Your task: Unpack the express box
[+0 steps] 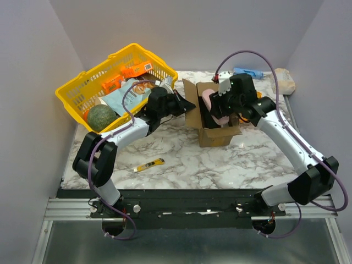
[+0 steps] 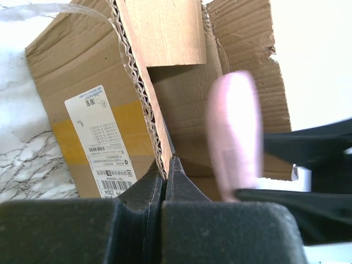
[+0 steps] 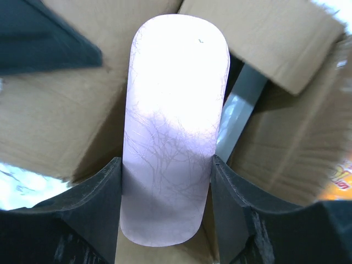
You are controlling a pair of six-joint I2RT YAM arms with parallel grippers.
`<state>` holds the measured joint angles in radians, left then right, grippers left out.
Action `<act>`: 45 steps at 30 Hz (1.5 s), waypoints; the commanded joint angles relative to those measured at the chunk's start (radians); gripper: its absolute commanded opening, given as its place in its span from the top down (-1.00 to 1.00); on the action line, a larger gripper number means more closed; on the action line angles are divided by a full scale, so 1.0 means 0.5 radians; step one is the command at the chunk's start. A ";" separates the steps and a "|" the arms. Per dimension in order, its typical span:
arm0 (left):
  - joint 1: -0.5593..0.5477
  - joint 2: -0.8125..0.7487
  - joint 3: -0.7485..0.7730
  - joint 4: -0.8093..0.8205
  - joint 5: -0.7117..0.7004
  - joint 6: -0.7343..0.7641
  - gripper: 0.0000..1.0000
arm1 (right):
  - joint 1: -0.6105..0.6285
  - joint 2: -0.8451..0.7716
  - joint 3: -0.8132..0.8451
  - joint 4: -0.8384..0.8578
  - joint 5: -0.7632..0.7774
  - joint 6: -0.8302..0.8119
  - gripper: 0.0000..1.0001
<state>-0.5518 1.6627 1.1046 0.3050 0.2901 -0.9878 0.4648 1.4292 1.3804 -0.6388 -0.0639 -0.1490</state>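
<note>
The express box (image 1: 217, 129), brown cardboard with its flaps open, stands at the table's middle right. Its white label (image 2: 102, 148) and yellow band show in the left wrist view. My left gripper (image 2: 165, 168) is shut on the box's left flap (image 2: 143, 82), pinching its corrugated edge; in the top view this gripper (image 1: 184, 105) sits at the box's left side. My right gripper (image 3: 166, 165) is shut on a pale pink oblong case (image 3: 173, 126) and holds it over the open box. The case (image 1: 208, 99) also shows in the top view and in the left wrist view (image 2: 234, 137).
A yellow plastic basket (image 1: 74, 88) with a green melon and packets stands at the back left. A yellow utility knife (image 1: 148, 165) lies on the marble near the front. A blue item (image 1: 247, 72) and a pale bag (image 1: 283, 80) lie at the back right.
</note>
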 commanded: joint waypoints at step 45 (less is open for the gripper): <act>-0.016 -0.337 -0.224 -0.003 0.267 0.659 0.27 | -0.681 0.466 1.183 -0.789 0.048 -0.144 -0.59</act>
<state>-0.5568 1.5211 0.9977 0.2756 0.4187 -0.7006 0.1230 1.5208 1.7103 -0.7570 0.0452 -0.2588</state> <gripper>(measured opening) 0.361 0.796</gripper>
